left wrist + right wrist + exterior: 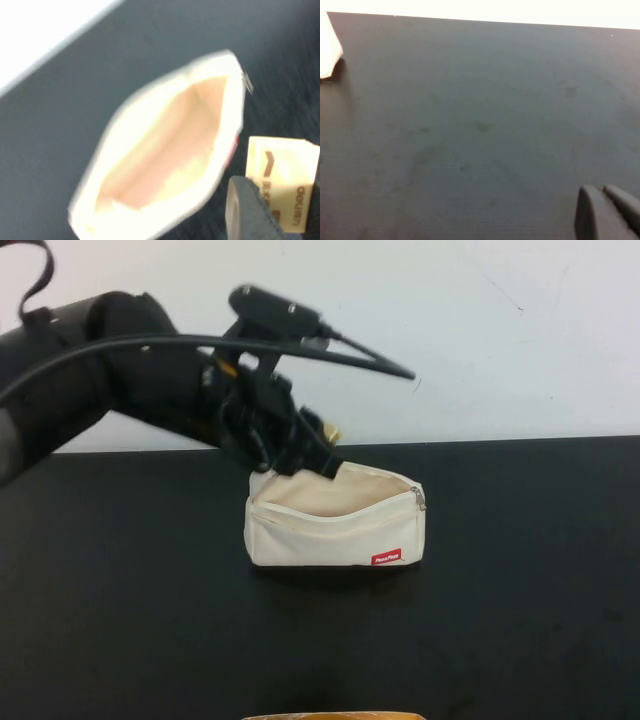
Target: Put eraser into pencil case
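The cream-white pencil case [335,525] stands unzipped in the middle of the black table, red label at its lower front. Its open mouth [165,145] shows in the left wrist view. My left gripper [318,445] hovers above the case's back left corner, shut on the tan-yellow eraser [282,180], which carries dark print. A bit of the eraser [331,432] peeks out in the high view. One grey finger [250,210] lies across the eraser. My right gripper [607,212] is over bare table, away from the case, its two fingers pressed together.
The black table [520,600] spreads around the case, with a white wall behind it. A tan object [335,716] shows at the front edge. A corner of the case [327,47] shows in the right wrist view.
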You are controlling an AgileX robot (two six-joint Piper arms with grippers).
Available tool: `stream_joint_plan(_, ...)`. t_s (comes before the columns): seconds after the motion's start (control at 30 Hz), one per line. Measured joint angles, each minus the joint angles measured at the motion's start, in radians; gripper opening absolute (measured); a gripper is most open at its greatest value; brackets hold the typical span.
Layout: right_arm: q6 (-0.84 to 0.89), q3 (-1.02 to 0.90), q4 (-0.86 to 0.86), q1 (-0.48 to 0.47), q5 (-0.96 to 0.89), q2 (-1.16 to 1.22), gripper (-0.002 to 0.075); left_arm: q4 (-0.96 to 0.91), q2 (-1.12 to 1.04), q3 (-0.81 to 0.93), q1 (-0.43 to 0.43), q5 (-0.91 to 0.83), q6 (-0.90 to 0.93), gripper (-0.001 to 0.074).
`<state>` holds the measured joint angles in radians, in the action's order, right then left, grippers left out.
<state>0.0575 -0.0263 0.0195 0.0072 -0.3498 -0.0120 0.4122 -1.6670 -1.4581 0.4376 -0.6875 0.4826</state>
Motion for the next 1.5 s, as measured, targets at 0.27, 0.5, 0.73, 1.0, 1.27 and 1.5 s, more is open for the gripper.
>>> stream_joint_plan(0.27, 0.0, 0.0, 0.0, 0.0, 0.0, 0.0, -0.0001, 0.0, -0.169, -0.111, 0.0, 0.007, 0.024, 0.0188)
stream_joint_plan(0.5, 0.0, 0.0, 0.0, 0.0, 0.0, 0.0, -0.0001, -0.038, -0.222, -0.172, 0.0, -0.012, 0.03, 0.0514)
stream_joint_plan(0.73, 0.0, 0.0, 0.0, 0.0, 0.0, 0.0, -0.0001, -0.205, -0.202, -0.304, 0.0, -0.147, -0.005, 0.0202)
stream_joint_plan(1.0, 0.0, 0.0, 0.0, 0.0, 0.0, 0.0, -0.0001, -0.398, 0.026, -0.399, 0.0, -0.199, -0.098, 0.0008)
stream_joint_plan(1.27, 0.0, 0.0, 0.0, 0.0, 0.0, 0.0, -0.0001, -0.521, 0.417, -0.079, 0.0, -0.012, -0.217, -0.0001)
stream_joint_plan(1.5, 0.0, 0.0, -0.002, 0.0, 0.0, 0.0, -0.0001, -0.536, 0.787, 0.504, 0.0, 0.363, -0.387, -0.0001)
